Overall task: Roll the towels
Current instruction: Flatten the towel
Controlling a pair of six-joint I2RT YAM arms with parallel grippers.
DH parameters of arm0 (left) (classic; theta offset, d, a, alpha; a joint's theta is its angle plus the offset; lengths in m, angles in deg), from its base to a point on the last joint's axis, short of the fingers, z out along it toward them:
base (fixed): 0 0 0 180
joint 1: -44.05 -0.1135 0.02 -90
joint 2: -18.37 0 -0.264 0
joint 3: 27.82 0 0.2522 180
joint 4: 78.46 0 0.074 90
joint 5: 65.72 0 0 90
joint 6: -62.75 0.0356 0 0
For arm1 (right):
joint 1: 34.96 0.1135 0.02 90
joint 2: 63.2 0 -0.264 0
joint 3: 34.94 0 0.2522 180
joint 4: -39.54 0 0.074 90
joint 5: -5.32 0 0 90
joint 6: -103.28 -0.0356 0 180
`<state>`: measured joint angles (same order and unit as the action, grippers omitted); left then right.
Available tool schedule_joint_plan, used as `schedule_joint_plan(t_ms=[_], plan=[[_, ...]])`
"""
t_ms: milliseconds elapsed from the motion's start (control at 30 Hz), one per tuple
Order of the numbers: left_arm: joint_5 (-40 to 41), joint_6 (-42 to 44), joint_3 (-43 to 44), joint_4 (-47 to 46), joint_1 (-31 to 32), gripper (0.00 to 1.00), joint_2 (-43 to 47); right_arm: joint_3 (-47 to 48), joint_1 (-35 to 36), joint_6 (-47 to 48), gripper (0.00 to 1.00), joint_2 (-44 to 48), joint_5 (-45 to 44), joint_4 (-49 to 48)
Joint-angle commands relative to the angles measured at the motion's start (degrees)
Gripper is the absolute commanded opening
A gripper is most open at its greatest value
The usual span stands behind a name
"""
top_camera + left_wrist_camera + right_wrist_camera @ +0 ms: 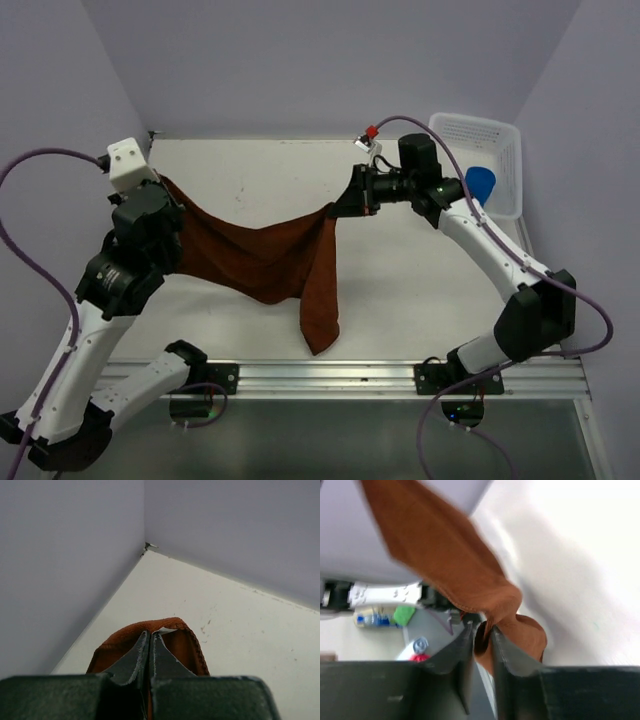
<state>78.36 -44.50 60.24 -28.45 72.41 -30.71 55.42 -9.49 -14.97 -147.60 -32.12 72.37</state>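
Note:
The rust-brown towel (262,255) hangs in the air, stretched between my two grippers and sagging in the middle, with one corner dangling toward the table's front edge. My left gripper (166,190) is shut on the towel's left edge (177,630), which wraps around its tips (150,636). My right gripper (340,207) is at the towel's right corner (445,555). Its jaws (481,628) stand slightly apart, with the cloth still between them and a dark gap beside it. The blue towel (480,183) sits rolled in the white basket (500,135).
The white perforated basket stands at the back right, against the wall. Purple walls close off the table at the left, back and right. A metal rail (330,375) runs along the near edge, between the arm bases.

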Motion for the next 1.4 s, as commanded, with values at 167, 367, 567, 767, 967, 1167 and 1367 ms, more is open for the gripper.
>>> schedule_joint_plan(t_ms=[167, 367, 567, 767, 967, 1167, 1367], plan=[[-5.5, 0.3, -4.7, -5.4, -0.3, 0.0, -13.0, 13.6, -4.9, 12.2, 0.54, -19.1, -22.1, 20.3], [-3.0, 2.3, -3.8, -5.3, -0.4, 0.0, -19.6, 16.8, -1.9, 13.7, 0.43, -15.1, -33.7, 21.9], [-2.9, 0.3, -7.0, -7.1, -0.7, 0.0, -20.1, 10.3, 13.5, 16.8, 0.31, -10.2, -41.7, 21.3], [-3.6, -1.5, -13.6, -10.3, -1.2, 0.0, -18.4, 0.5, 26.8, 11.5, 0.29, -11.4, -50.7, 14.0], [-2.8, -1.3, -18.3, -13.4, -1.5, 0.0, -13.8, -0.4, 32.1, 6.8, 0.4, -18.3, -56.6, 10.0], [-3.5, -0.1, -21.7, -16.5, -1.5, 0.0, -9.8, 0.4, 32.7, 4.7, 0.36, -21.5, -60.6, 5.6], [-5.0, -0.2, -21.0, -15.9, -1.5, 0.0, -10.9, 4.8, 33.3, 5.1, 0.36, -25.5, -60.0, 6.8]])
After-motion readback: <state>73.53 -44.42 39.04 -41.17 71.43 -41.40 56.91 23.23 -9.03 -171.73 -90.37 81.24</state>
